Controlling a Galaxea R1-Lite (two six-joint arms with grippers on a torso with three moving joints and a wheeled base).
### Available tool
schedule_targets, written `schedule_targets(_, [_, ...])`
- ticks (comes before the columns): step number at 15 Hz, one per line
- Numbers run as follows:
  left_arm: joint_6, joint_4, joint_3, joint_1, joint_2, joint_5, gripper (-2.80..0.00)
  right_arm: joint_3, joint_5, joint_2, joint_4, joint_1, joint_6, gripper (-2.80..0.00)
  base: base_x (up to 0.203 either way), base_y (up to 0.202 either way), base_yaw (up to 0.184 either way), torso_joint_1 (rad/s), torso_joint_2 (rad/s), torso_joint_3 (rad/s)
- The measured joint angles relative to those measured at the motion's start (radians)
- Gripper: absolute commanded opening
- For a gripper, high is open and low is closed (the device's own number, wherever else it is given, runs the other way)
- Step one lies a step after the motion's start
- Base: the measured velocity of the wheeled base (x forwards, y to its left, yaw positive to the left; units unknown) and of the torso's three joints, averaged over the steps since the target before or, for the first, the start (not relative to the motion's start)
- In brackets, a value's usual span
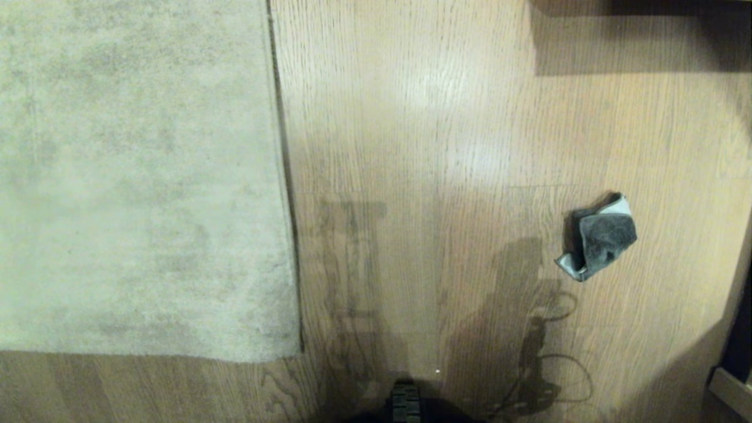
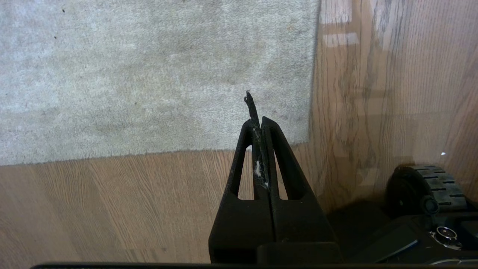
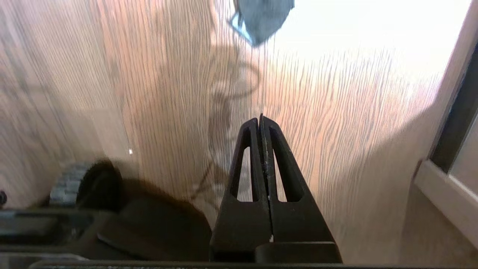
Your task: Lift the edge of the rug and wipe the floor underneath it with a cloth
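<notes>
Both arms hang low beside the base — left gripper (image 2: 261,121) and right gripper (image 3: 260,120) closed tight, empty.

Right pincer (image 3: 261,121) closed above floor (image 3: 336,123), cloth (image 3: 263,16) well ahead

No readable text or labels.

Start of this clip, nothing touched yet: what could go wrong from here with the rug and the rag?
1. The rug edge lies flat on the floor; the shut left tool may slide over the pile instead of getting under it.
2. The cloth sits crumpled, far over on the right; the shut right tool must open first, and might pinch only a loose fold, so it could slip while wiping.
</notes>
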Motion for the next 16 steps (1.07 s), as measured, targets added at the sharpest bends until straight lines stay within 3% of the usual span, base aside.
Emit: schedule_targets(16, [0.0,0.0,0.0,0.0,0.0,0.001,-2.8,0.0,0.0,-0.05,-0.001,-0.001,0.0,-2.8,0.0,0.0,0.0,0.0,0.0,0.0])
